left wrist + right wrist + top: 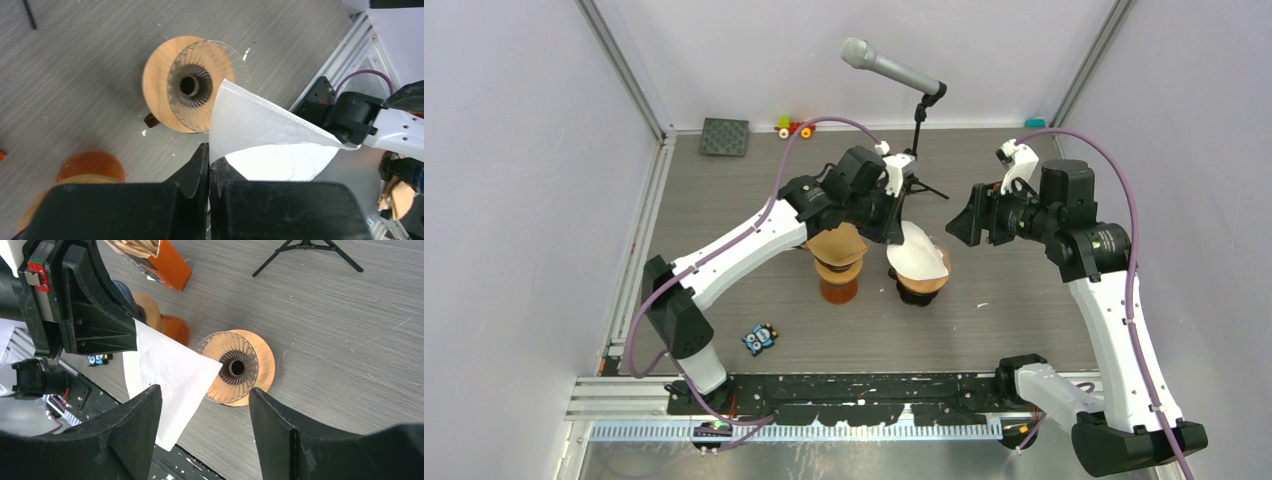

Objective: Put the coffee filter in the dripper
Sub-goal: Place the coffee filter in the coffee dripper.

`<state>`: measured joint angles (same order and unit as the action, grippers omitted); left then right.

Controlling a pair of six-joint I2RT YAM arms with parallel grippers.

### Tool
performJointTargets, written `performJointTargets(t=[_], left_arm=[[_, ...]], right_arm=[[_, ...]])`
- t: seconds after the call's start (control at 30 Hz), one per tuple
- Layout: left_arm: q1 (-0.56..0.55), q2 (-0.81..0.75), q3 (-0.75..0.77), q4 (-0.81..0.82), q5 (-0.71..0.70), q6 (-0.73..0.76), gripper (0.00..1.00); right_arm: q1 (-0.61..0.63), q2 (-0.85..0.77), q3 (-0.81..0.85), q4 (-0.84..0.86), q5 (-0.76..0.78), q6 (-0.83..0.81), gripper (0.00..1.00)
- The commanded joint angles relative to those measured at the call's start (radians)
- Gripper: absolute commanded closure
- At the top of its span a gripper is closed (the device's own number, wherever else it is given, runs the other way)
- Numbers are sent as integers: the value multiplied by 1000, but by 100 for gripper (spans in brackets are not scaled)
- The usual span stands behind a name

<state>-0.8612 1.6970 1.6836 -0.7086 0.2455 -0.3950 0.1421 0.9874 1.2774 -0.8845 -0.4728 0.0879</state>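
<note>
The white paper coffee filter (pixel 920 257) hangs tilted just over the dripper (pixel 919 292), a ribbed glass cone on a round wooden base. My left gripper (pixel 892 230) is shut on the filter's near corner; in the left wrist view its jaws (pixel 209 156) pinch the paper and the filter (pixel 260 130) fans out to the right of the dripper (pixel 197 85). My right gripper (pixel 956 228) stands open just right of the filter. In the right wrist view its fingers (pixel 204 390) have nothing between them, and the filter (pixel 170 372) points at the dripper's mouth (pixel 235 367).
A stack of brown filters on an orange stand (pixel 838 262) sits just left of the dripper. A microphone on a tripod (pixel 894 68) stands behind. A small owl toy (pixel 761 338) lies near the front, with a dark mat (pixel 725 136) and a toy (pixel 794 127) at the back.
</note>
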Motion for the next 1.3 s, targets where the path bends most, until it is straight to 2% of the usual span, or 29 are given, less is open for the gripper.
performJointTargets(t=[0.0,0.53,1.0,1.13,1.27], left_arm=[[-12,-23,2,6,52,-40,100],[-12,127,114,-66,41,-33,100],[-10,164,147,-69,17,-33,100],[-10,165,140,-64,13,-34,100],[-10,164,134,-59,14,-37,100]], right_arm=[[-3,-24,57,-52,-49,-60,31],[-2,21,19,-119,-157,-145,31],[62,66,-87,-83,-20,-183,32],[68,76,-97,-92,-1,-201,39],[70,91,-93,-100,0,-215,55]])
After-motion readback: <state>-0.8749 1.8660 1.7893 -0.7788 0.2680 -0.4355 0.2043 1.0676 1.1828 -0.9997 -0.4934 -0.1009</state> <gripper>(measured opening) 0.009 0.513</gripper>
